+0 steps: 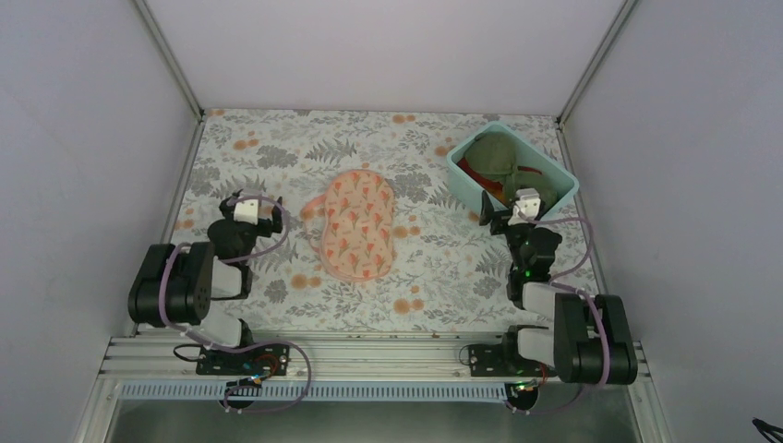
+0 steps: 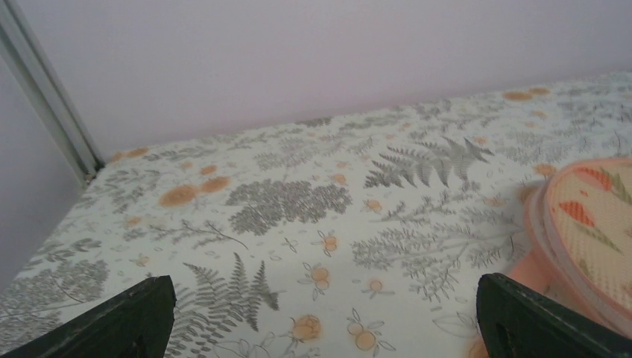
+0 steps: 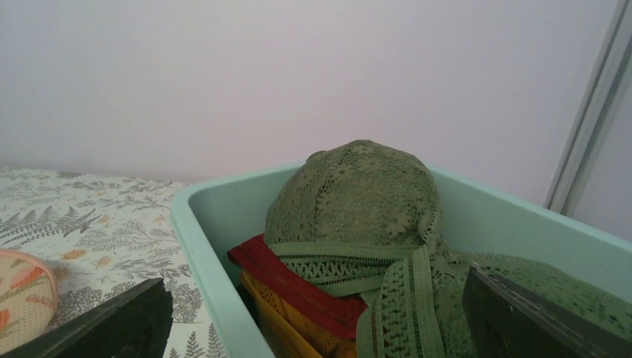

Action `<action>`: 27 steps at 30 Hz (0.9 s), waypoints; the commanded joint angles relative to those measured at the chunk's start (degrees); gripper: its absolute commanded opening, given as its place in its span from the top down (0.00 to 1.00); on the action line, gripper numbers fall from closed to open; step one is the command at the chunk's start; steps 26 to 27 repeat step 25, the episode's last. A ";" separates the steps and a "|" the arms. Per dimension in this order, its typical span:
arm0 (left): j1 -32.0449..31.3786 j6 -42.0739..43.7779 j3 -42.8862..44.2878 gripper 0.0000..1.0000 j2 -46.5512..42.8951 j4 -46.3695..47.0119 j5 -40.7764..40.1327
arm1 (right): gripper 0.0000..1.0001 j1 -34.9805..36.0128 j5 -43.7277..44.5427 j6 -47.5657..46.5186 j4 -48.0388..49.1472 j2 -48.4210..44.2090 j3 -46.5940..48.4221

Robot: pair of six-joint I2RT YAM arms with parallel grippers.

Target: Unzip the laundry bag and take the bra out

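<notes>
Top external view first: the laundry bag point(image 1: 357, 224) lies flat around the middle of the bench, a bit closer to the left arm than the right. It looks closed up, but the zipper is too small for me to make out. Over in the far right corner sits a teal tub point(image 1: 459, 171), and the bra point(image 1: 494, 155) is piled in it on top of a red cloth point(image 1: 471, 175) and an orange cloth point(image 1: 496, 194). The left gripper point(image 1: 247, 198) hovers near the left edge, just beside the bag but not touching it. The right gripper point(image 1: 519, 197) hangs right at the tub's near wall. I can't really judge the jaws from up here.

Left wrist view: the left gripper point(image 2: 324, 287) has its jaws spread wide with only the leaf-print bench point(image 2: 298, 201) between them. The laundry bag point(image 2: 589, 231) pokes in from the right, its edge just behind the right-hand finger point(image 2: 536, 321).

Right wrist view: the right gripper point(image 3: 317, 283) is spread wide too, gripping nothing. It looks straight into the teal tub point(image 3: 201, 216). The bra point(image 3: 358, 194) is heaped up above the rim, one lacy cup domed on top, with the red cloth point(image 3: 298, 287) and orange cloth point(image 3: 279, 321) under it. A sliver of the laundry bag point(image 3: 22, 298) shows at the lower left.
</notes>
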 commanded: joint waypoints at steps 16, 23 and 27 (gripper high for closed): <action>-2.32 1.87 2.33 0.00 3.72 5.65 -2.22 | 0.00 -0.37 -5.11 -2.41 11.37 16.94 3.60; -2.32 1.84 2.42 0.00 3.84 5.57 -2.31 | 0.00 -0.37 -5.58 -2.61 9.47 17.17 4.74; -2.34 1.89 2.42 0.00 3.76 5.56 -2.32 | 0.00 -0.35 -5.61 -2.59 9.41 17.23 4.84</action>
